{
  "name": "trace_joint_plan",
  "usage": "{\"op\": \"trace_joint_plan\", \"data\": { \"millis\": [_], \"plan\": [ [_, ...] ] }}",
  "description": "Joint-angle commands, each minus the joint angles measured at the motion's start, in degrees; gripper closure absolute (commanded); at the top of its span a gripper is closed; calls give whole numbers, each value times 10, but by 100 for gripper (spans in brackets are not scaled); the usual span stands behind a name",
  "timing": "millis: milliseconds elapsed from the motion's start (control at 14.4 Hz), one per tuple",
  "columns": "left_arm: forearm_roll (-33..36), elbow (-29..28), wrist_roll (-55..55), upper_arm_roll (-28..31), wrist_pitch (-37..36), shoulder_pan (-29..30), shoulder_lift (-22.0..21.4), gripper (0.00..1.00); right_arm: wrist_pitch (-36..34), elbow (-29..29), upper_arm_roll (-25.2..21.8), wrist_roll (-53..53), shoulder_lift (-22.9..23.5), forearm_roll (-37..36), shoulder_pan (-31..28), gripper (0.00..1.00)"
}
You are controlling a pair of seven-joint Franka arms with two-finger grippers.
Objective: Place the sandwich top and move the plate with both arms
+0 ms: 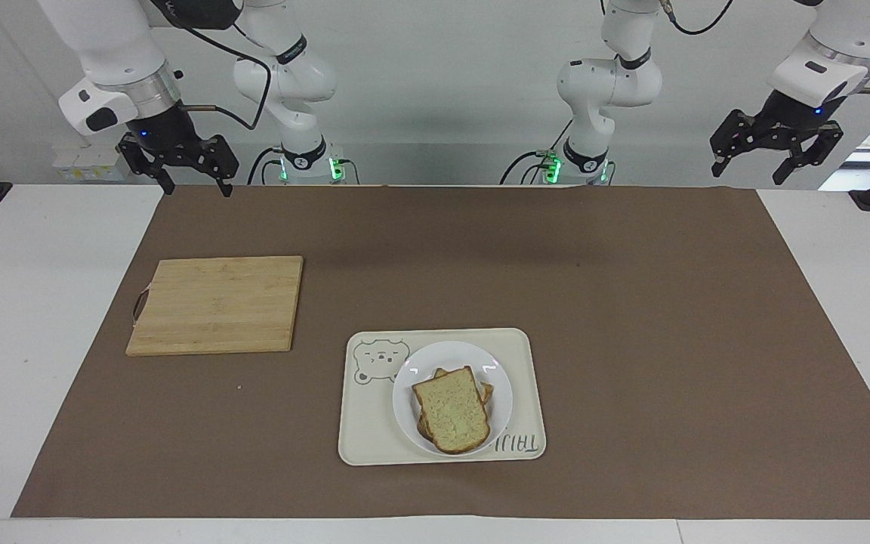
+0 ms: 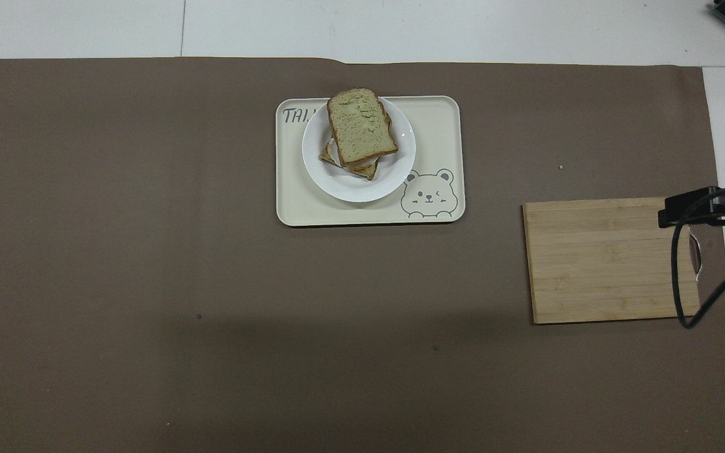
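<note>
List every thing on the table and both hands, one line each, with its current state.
sandwich top: lying flat on the stacked bread, on the plate.
plate: loaded, sitting on the tray.
tray: flat on the brown mat.
cutting board: bare, toward the right arm's end.
left hand: open, empty, raised at its end, waiting.
right hand: open, empty, raised at its end.
</note>
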Motion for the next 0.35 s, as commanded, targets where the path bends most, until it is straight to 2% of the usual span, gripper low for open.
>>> {"op": "trace_joint_plan", "data": {
  "millis": [0, 278],
  "plan": [
    [14, -20, -2, -5, 1, 1, -18, 0, -7, 3, 6, 2, 1, 0, -8, 0],
    [14, -51, -3, -5, 5, 1, -38, 0, -7, 3, 6, 2, 1, 0, -8, 0]
  ]
}}
